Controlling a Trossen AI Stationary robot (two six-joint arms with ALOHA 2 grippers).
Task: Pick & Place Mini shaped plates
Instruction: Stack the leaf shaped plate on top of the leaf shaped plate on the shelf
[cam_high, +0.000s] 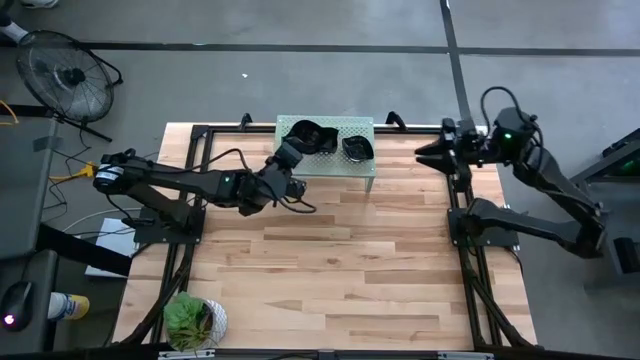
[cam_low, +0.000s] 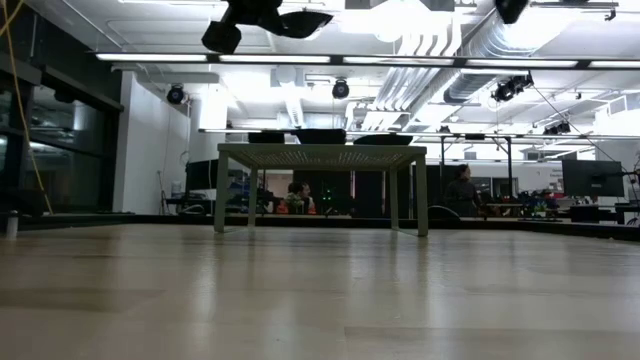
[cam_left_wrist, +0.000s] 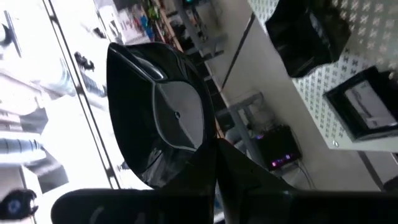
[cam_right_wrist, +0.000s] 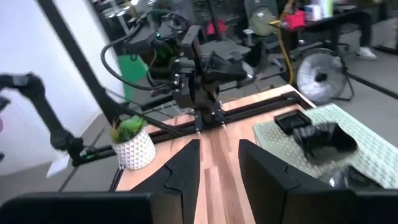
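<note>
**Left end effector lifts a glossy plate over the perforated shelf**

High view: the pale green perforated metal shelf (cam_high: 362, 126) stands at the far edge of the light wood-plank surface (cam_high: 330, 270). Black mini shaped plates (cam_high: 357, 147) lie on it in two dark clusters. The left end effector (cam_high: 292, 152) is at the shelf's left end, above the larger cluster. The right end effector (cam_high: 428, 152) moves over the surface's far right part. A leafy plant in a white pot (cam_high: 192, 322) sits at the near left corner.

Low view: the shelf (cam_low: 320, 156) is a thin slab on four slender legs, with flat dark plates (cam_low: 320, 135) along its top.

Left wrist view: the fingers are clenched on a held plate (cam_left_wrist: 165, 112), shiny black with a raised rim and a rounded point. Square-rimmed plates (cam_left_wrist: 367, 106) rest on the punched shelf top.

Right wrist view: two dark fingers (cam_right_wrist: 182, 171) stand released, parted, with nothing between them.
</note>
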